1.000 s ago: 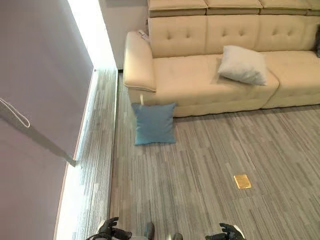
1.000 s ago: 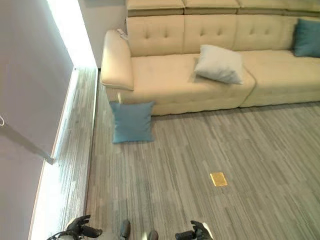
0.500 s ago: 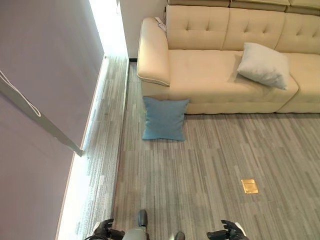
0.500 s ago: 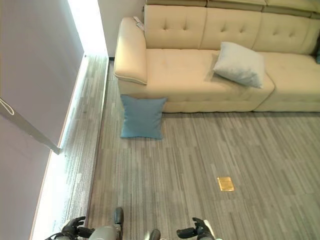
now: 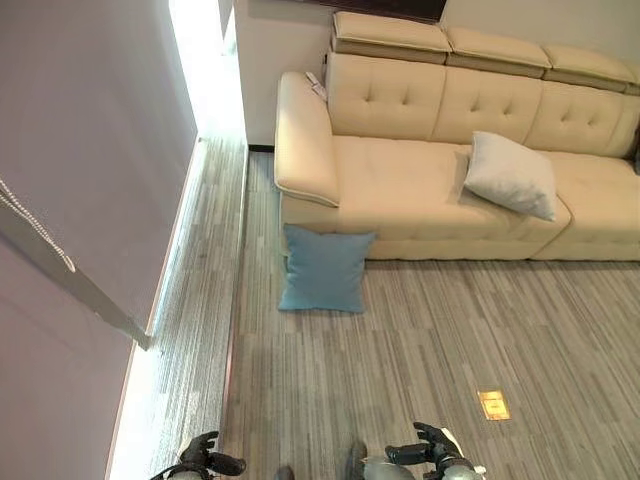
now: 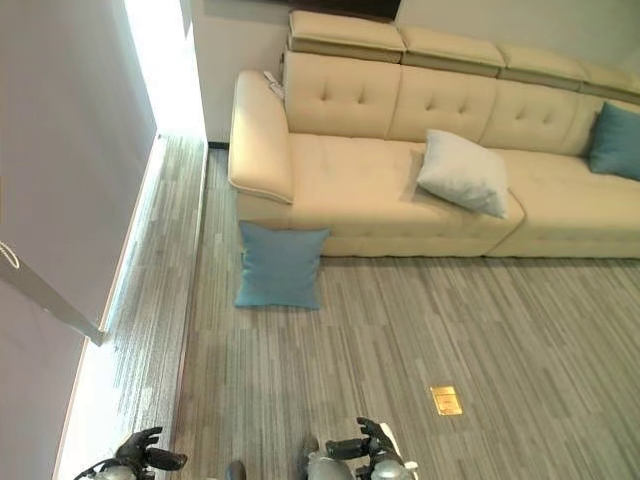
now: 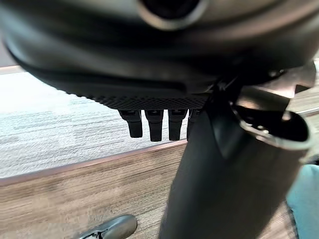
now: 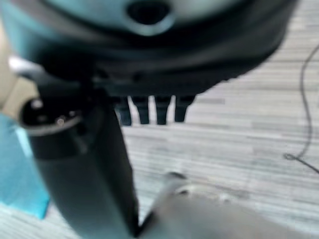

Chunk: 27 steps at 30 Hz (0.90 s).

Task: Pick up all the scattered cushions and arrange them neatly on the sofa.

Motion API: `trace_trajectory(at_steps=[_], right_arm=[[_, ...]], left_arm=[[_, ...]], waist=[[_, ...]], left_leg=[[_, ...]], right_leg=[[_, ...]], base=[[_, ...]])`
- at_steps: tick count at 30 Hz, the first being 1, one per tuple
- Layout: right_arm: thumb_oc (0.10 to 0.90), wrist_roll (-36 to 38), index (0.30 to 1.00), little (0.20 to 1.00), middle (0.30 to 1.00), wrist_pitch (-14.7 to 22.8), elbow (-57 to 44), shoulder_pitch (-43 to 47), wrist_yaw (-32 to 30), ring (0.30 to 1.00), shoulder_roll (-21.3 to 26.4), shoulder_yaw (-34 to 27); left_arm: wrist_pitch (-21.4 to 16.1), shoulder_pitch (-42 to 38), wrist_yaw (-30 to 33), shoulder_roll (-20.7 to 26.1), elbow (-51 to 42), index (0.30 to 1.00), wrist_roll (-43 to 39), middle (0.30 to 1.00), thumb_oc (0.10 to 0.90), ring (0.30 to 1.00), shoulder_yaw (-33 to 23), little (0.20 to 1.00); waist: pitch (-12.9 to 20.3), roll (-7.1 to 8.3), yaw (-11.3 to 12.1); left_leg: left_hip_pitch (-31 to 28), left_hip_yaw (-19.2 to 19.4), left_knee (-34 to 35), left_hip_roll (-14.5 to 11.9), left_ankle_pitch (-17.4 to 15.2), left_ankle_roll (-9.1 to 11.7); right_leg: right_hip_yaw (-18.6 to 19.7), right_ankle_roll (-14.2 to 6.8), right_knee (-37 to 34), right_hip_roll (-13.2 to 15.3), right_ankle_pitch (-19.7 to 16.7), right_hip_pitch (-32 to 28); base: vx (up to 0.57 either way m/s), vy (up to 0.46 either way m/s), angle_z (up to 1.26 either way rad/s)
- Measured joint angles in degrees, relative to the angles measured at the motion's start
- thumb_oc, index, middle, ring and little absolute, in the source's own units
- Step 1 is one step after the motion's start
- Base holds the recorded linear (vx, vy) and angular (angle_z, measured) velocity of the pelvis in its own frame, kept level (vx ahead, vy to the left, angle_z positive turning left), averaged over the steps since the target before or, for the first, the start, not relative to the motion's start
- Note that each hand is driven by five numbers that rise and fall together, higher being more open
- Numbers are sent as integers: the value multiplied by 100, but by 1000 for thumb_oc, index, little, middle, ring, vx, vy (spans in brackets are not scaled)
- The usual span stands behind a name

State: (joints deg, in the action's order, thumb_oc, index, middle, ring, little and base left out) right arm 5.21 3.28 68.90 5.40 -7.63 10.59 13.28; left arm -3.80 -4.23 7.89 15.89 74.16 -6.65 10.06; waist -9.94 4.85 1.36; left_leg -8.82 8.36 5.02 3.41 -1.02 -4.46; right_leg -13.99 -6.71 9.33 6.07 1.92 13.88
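Note:
A blue cushion [image 5: 324, 269] leans upright on the floor against the front of the cream sofa [image 5: 400, 180], below its left armrest. On the sofa seat lies a light grey cushion [image 5: 510, 174], tilted against the backrest. A teal cushion [image 6: 615, 141] rests at the sofa's far right. My left hand [image 5: 203, 460] hangs low at the bottom left, far from the cushions, fingers relaxed and empty [image 7: 154, 123]. At the bottom centre-right my right hand [image 5: 432, 454] is also open and empty [image 8: 149, 109].
A lilac wall [image 5: 90, 170] runs along the left, with a bright strip of light at its base. A small brass floor plate [image 5: 494, 405] is set in the grey striped floor between me and the sofa.
The camera has shifted: the sofa and blue cushion now sit a little lower and more of the backrest shows. Both hands stay low and empty.

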Motion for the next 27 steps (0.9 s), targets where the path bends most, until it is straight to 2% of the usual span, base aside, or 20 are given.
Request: trace_trajectory(at_steps=[1, 2, 3, 4, 5, 6, 7, 9, 12, 13, 15, 18, 20, 21, 22, 23, 24, 25, 26, 27], right_arm=[[800, 39, 900, 900, 900, 1, 7, -45, -6, 900, -1, -33], [800, 56, 900, 900, 900, 6, 16, -87, -7, 900, -1, -45], [800, 69, 900, 900, 900, 3, 48, -118, -7, 900, 0, -99], [800, 65, 900, 900, 900, -7, 81, -154, -11, 900, 13, -151], [800, 65, 900, 900, 900, -12, 178, -186, -11, 900, 21, -150], [800, 65, 900, 900, 900, -16, 201, -204, -9, 900, 19, -148], [800, 67, 900, 900, 900, -15, 219, -240, -9, 900, 38, -148], [800, 106, 900, 900, 900, -6, 217, -251, -11, 900, 75, -132], [800, 288, 900, 900, 900, -9, 268, -225, -8, 900, 171, -124], [800, 303, 900, 900, 900, -7, 266, -211, -11, 900, 172, -127], [800, 320, 900, 900, 900, -13, 290, -217, -16, 900, 195, -127], [800, 359, 900, 900, 900, -14, 290, -205, -13, 900, 188, -128], [800, 364, 900, 900, 900, -60, 300, -231, -15, 900, 187, -135], [800, 365, 900, 900, 900, -57, 314, -256, -18, 900, 201, -138], [800, 365, 900, 900, 900, -55, 362, -261, -27, 900, 236, -146], [800, 365, 900, 900, 900, -54, 388, -263, -28, 900, 247, -147], [800, 364, 900, 900, 900, -51, 392, -280, -27, 900, 264, -152], [800, 360, 900, 900, 900, -20, 464, -306, -27, 900, 216, -149], [800, 359, 900, 900, 900, -21, 489, -337, -19, 900, 202, -146], [800, 359, 900, 900, 900, -26, 491, -403, -14, 900, 202, -147]], left_arm=[[2, 108, -11, 0, -13, 900, 2, 900, 800, 900, 1, 900], [1, 157, -16, 0, -34, 900, 2, 900, 800, 900, 2, 900], [4, 268, -18, -28, -25, 900, 3, 900, 800, 900, 13, 900], [5, 366, -41, -48, -26, 900, 3, 900, 800, 900, 24, 900], [14, 401, -82, -39, -16, 900, 5, 900, 800, 900, 44, 900], [18, 403, -92, -29, -6, 900, 5, 900, 800, 900, 47, 900], [23, 406, -103, -46, -4, 900, 5, 900, 800, 900, 48, 900], [18, 366, -99, -67, -5, 900, 2, 900, 800, 900, 15, 900], [-13, 114, -99, -76, -60, 900, -2, 900, 800, 900, -12, 900], [-31, 86, -101, -63, -111, 900, -5, 900, 800, 900, -10, 900], [-43, -64, -102, -63, -130, 900, -9, 900, 800, 900, -1, 900], [-47, -262, -103, -38, -260, 900, -8, 900, 800, 900, 13, 900], [-85, -325, -115, -73, -256, 900, -21, 900, 800, 900, 49, 900], [-105, -320, -114, -94, -283, 900, -42, 900, 800, 900, 47, 900], [-105, -312, -126, -130, -279, 900, -127, 900, 800, 900, 24, 900], [-105, -302, -130, -152, -279, 900, -130, 900, 800, 900, 20, 900], [-98, -267, -128, -173, -268, 900, -146, 900, 800, 900, 30, 900], [-98, -232, -159, -182, -104, 900, -168, 900, 800, 900, -24, 900], [-87, -212, -168, -212, -34, 900, -169, 900, 800, 900, -67, 900], [-76, -140, -174, -222, -40, 900, -170, 900, 800, 900, -71, 900]], waist=[[17, 87, -43], [15, 92, -55], [80, 122, -54], [148, 43, -46], [183, -40, -34], [188, -34, -24], [196, -20, 75], [193, -3, 77], [156, 21, 101], [150, 30, 79], [79, 102, 65], [-63, 158, 66], [-159, 201, 88], [-168, 189, 92], [-192, 93, 92], [-164, 40, 98], [-123, -51, 91], [-66, -46, 72], [25, -56, 80], [77, -85, 87]], left_leg=[[-120, -43, 1, 49, -47, 38], [-199, -114, 0, 72, -126, 65], [-394, -250, -1, 26, -248, 172], [-472, -332, -40, -121, -370, 284], [-424, -468, -284, -307, -518, 421], [-371, -516, -441, -340, -569, 470], [-277, -589, -818, -375, -628, 558], [108, -673, -1705, -438, -784, 775], [1240, -801, -3909, -474, -807, 1052], [1407, -819, -3994, -467, -815, 1033], [1698, -767, -3880, -485, -811, 976], [1857, -523, -2696, -537, -735, 782], [1943, -603, -1484, -445, -385, 833], [1956, -564, -1232, -438, -160, 825], [1985, -572, -935, -444, 76, 888], [1987, -565, -861, -451, 132, 873], [1988, -584, -904, -456, 222, 801], [1896, -564, -921, -392, 377, 580], [1867, -563, -866, -341, 405, 585], [1799, -518, -802, -314, 681, 418]], right_leg=[[-26, 134, -74, 18, -142, -16], [-30, 207, -62, 18, -248, -50], [9, 466, -54, -26, -574, -207], [-59, 647, -61, -153, -633, -298], [-159, 729, -228, -325, -539, -506], [-158, 763, -350, -383, -576, -596], [-159, 935, -567, -475, -655, -813], [-193, 1048, -930, -522, -722, -1121], [-270, 1175, -1259, -557, -723, -1348], [-261, 1248, -1337, -559, -629, -1417], [-325, 1306, -1460, -574, -653, -1534], [-357, 1257, -1499, -560, -508, -1559], [-339, 1162, -1503, -561, -407, -1623], [-353, 1153, -1501, -569, -403, -1649], [-332, 1049, -1504, -628, -330, -1727], [-294, 1014, -1503, -650, -305, -1770], [-285, 950, -1502, -686, -260, -1845], [-239, 826, -1501, -598, -171, -1937], [-182, 767, -1452, -575, -117, -1965], [-104, 650, -1364, -537, -48, -1982]], base=[[215, -55, 28], [250, -84, 40], [338, -138, 39], [319, -142, 46], [214, -103, 38], [124, -97, 21], [71, -71, 1], [50, -93, 3], [51, -46, 10], [162, 3, 6], [194, 62, 8], [150, 84, 11], [226, 144, 9], [203, 134, -14], [229, 176, -23], [219, 188, -25], [285, 243, -27], [142, 124, -20], [169, 185, -25], [147, 198, -23]])
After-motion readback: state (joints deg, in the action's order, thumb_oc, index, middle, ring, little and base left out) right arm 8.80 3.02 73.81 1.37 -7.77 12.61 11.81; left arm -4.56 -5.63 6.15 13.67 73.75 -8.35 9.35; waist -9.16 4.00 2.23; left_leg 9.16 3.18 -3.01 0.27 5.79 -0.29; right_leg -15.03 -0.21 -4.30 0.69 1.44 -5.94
